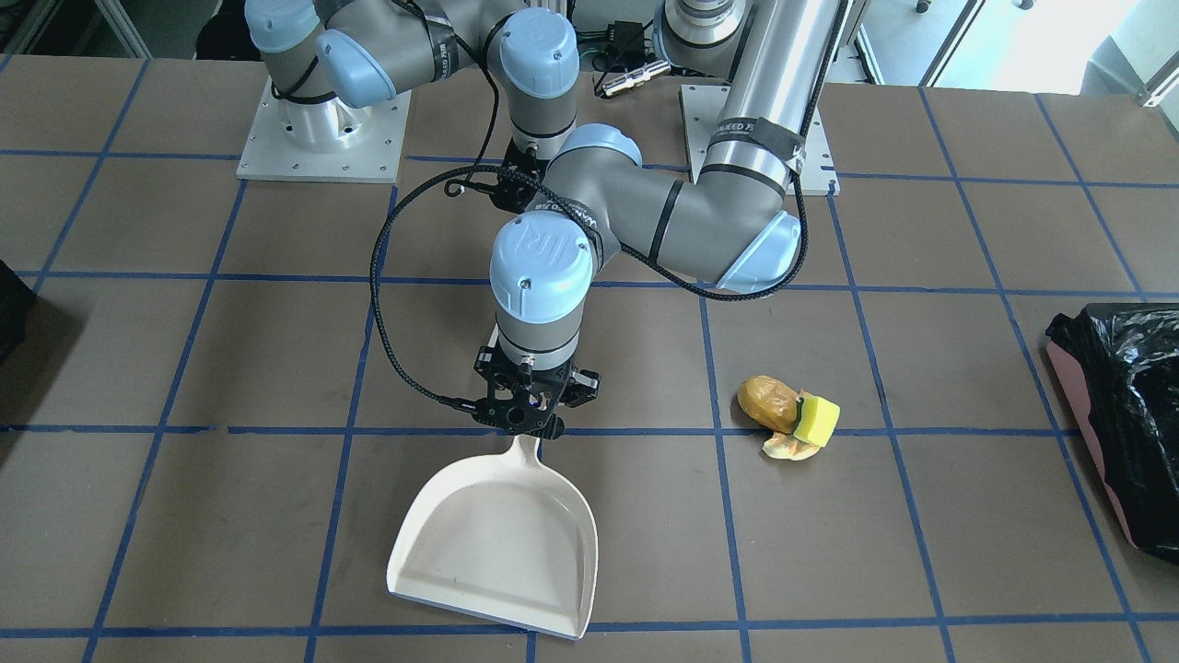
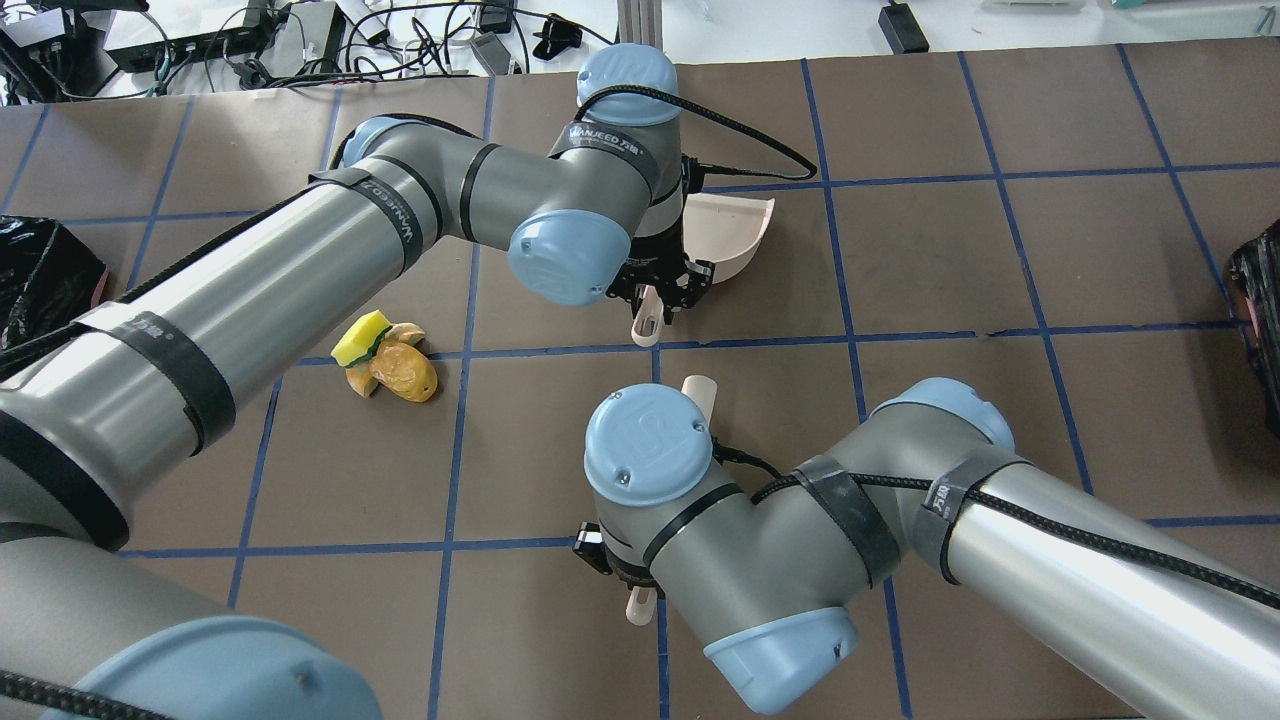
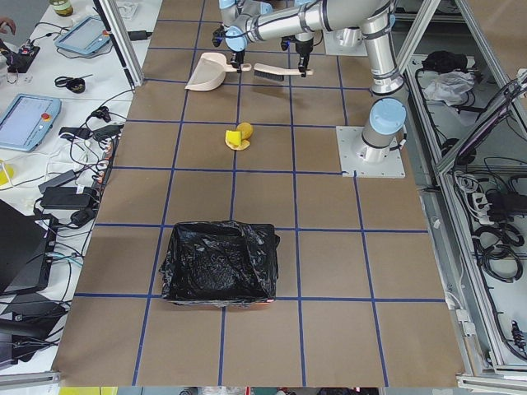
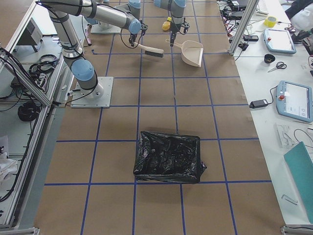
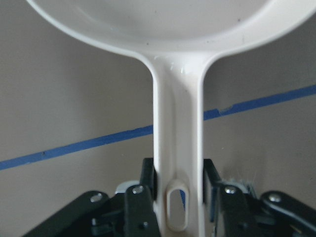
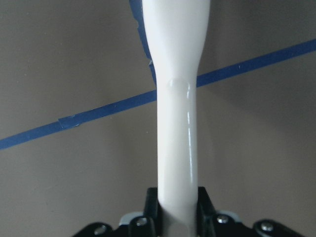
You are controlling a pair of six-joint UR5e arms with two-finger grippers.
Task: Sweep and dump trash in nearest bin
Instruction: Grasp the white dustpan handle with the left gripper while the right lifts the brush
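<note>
Left gripper (image 5: 178, 180) is pinching the handle (image 5: 177, 123) of the white dustpan (image 1: 502, 543), its black fingers (image 5: 148, 175) pressing both sides of the stem beside the hang hole (image 5: 174, 210). The dustpan is held up above the operators' side of the brown table (image 1: 230, 534), its wide mouth pointing away from the robot. Off to the robot's left of the dustpan, well apart from it, the trash (image 1: 788, 416) is lying in a tight cluster on a blue tape line (image 1: 645, 431): a yellow-green sponge block (image 1: 818, 419) is leaning against a brownish-yellow lump (image 1: 764, 400), with a pale apple-slice piece (image 1: 790, 448) tucked against them. Farther along that side, at the table's end, the bin (image 3: 218, 263) is standing with its crinkled black bag (image 1: 1128, 368) draped over pink sides (image 1: 1087, 437); the trash is resting between dustpan and bin, touching neither. Behind the left gripper, closer to the robot, the right gripper (image 6: 177, 202) is clamping the white handle (image 6: 177, 123) of a brush (image 3: 276, 72), its fingers tight on either side; whether the bristles are touching the table cannot be told. At the opposite end of the table, farthest from the trash, a second black-lined bin (image 4: 168, 156) is sitting.
</note>
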